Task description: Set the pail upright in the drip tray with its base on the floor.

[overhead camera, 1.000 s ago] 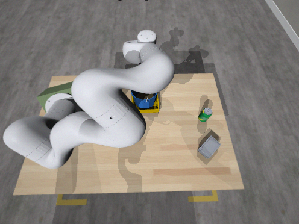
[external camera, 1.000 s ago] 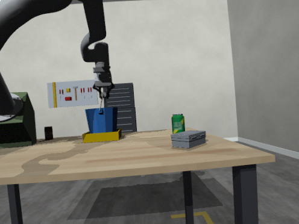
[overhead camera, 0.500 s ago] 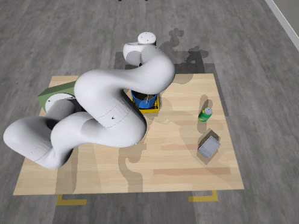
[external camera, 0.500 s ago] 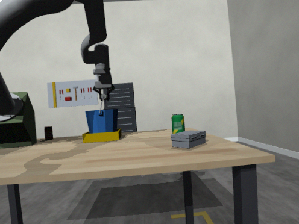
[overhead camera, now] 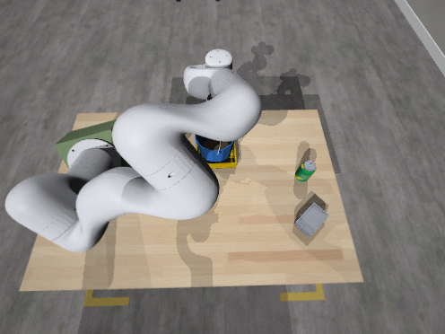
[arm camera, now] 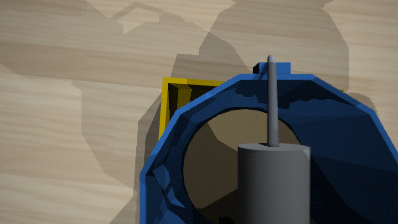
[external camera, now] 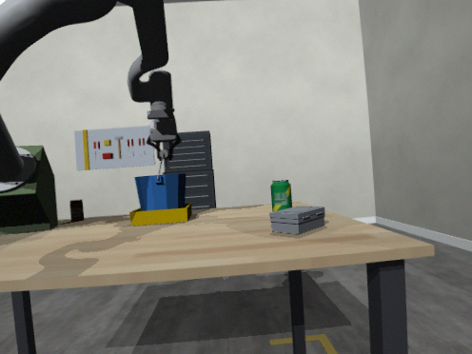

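The blue pail (external camera: 160, 191) stands upright inside the yellow drip tray (external camera: 161, 215) at the back left of the table. Its lower part is hidden behind the tray's wall, so I cannot tell whether its base touches the floor. My gripper (external camera: 162, 153) is above the pail, shut on its thin grey handle (external camera: 160, 167), which stands straight up. From above, the pail (overhead camera: 216, 149) and tray (overhead camera: 222, 163) are partly hidden under my arm. In the wrist view the pail's rim (arm camera: 260, 150) takes up the lower right of the frame, with the handle (arm camera: 271, 102) in front of it and a corner of the tray (arm camera: 175, 102) behind it.
A green can (external camera: 281, 194) and a grey case (external camera: 297, 220) stand at the right side of the table. A green box (external camera: 21, 192) holds my arm's base at the left. A small dark object (external camera: 76, 209) stands by the back left edge.
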{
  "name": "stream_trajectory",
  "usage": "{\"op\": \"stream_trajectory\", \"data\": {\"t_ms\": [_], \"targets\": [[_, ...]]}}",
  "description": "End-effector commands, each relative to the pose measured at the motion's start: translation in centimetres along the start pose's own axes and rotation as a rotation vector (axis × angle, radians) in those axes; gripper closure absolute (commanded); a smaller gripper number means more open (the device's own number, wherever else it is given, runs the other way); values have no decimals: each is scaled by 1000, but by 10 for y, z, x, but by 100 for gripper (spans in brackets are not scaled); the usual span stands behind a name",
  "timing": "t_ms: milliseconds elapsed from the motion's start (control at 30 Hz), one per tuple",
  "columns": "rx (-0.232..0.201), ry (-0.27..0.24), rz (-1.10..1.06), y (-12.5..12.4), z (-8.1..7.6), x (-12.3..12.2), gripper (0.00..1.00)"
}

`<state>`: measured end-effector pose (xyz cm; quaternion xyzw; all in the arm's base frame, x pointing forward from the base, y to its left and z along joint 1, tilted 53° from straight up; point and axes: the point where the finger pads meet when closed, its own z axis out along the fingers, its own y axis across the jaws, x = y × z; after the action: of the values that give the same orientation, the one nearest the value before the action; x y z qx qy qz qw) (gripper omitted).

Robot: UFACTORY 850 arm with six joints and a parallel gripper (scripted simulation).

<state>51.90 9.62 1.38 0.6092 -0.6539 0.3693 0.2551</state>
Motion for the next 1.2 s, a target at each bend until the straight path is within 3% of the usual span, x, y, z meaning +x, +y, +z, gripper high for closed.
{"op": "stream_trajectory", "data": {"t_ms": [0, 633, 667, 1167], "targets": [[1, -1, 1, -1, 0, 0, 100], [1, -1, 1, -1, 0, 0, 100], [1, -1, 1, -1, 0, 0, 0], [1, -1, 1, -1, 0, 0, 0]]}}
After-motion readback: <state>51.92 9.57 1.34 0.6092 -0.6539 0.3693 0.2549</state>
